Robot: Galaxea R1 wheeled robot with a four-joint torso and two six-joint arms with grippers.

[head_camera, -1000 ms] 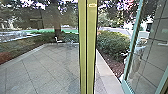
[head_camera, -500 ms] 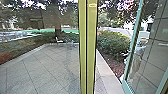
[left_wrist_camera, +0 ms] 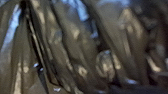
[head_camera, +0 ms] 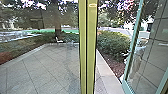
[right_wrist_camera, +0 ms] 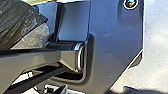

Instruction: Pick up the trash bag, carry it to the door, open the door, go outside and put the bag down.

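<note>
Crumpled, shiny dark plastic of the trash bag stands very close to my left wrist camera, gathered into long folds. In the right wrist view, part of the bag lies beside the robot's own dark plate and jointed bar. Ahead in the head view, a yellow-green upright of the glass door front runs from top to bottom. A teal-framed glass panel stands at an angle on the right. I cannot tell whether the bag is gripped.
Paving stretches away behind the glass on the left. Right of the upright, a pale kerb borders a planted bed with a green bush. A white chair-like object stands far off near a tree trunk.
</note>
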